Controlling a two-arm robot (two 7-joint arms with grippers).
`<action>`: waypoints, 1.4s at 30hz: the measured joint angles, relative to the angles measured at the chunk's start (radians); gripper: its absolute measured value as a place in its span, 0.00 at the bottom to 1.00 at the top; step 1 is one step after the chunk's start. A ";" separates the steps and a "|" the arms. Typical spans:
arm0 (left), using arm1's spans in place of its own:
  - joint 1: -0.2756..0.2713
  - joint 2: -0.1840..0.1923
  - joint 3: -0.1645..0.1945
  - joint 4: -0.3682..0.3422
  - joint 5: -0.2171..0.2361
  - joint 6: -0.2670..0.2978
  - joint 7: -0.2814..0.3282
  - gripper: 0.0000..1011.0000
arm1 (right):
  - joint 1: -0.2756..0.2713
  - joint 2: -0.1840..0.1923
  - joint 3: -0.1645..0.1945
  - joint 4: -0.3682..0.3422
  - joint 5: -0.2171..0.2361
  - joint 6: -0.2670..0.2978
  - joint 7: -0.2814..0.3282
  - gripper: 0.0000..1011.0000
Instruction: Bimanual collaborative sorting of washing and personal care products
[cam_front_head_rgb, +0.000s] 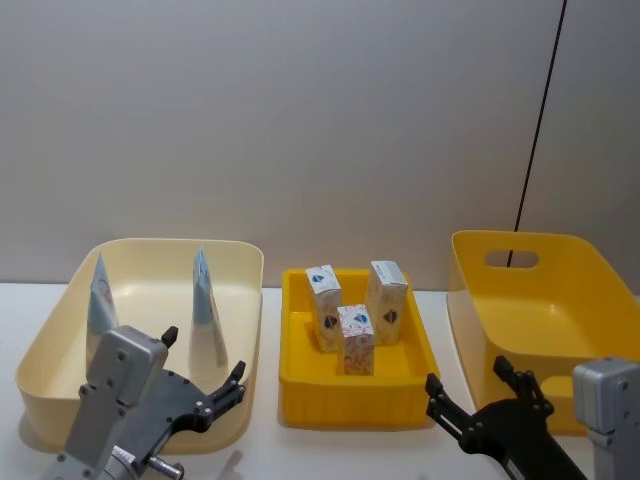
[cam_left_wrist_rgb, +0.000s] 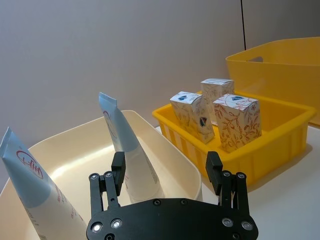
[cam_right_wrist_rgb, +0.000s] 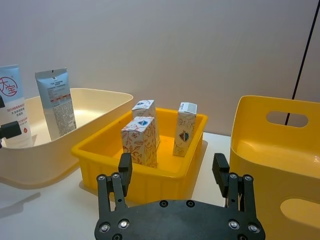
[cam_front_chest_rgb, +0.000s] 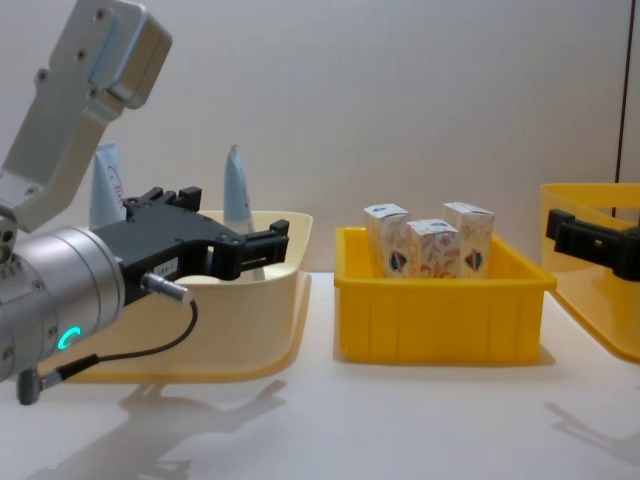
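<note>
While both arms hover low at the near side of the table (cam_front_head_rgb: 300, 452), neither carries anything.

Left: the cream bin (cam_front_head_rgb: 178, 243) holds the light-blue tubes, left tube (cam_front_head_rgb: 99, 300) and right tube (cam_front_head_rgb: 206, 298). They stand crimped end up, apart from each other, each leaning a little. The left gripper (cam_front_head_rgb: 205, 357) sits just before that bin's near wall, jaws spread wide with nothing between them.

Centre: the small yellow tray (cam_front_head_rgb: 350, 402) holds the cartons, upright and bunched. The near carton (cam_front_head_rgb: 356, 340) stands just in front of the left carton (cam_front_head_rgb: 324, 298) and right carton (cam_front_head_rgb: 386, 298).

Right: the right gripper (cam_front_head_rgb: 467, 377), jaws likewise wide and bare, is near the front of the large yellow bin (cam_front_head_rgb: 470, 290).

Risks (judged):
- The tubes are tall on a narrow footing, so a finger brushing one on approach would likely tip it flat.
- The cartons stand close together, so closing on one could topple or drag a neighbour.
- If both arms reach for the centre tray together, the grippers could clash.

Count:
- tubes: 2
- cartons: 3
- bins: 2
- tray: 1
- grippers: 2
</note>
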 joint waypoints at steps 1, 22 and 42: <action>0.000 0.000 0.000 0.000 0.000 0.000 0.000 0.99 | 0.000 0.000 0.000 0.000 0.000 0.000 0.000 0.99; 0.000 0.000 0.000 0.000 0.000 0.000 0.000 0.99 | 0.000 0.000 0.000 0.000 0.000 0.000 0.000 0.99; 0.000 0.000 0.000 0.000 0.000 0.000 0.000 0.99 | 0.000 0.000 0.000 0.000 0.000 0.000 0.000 0.99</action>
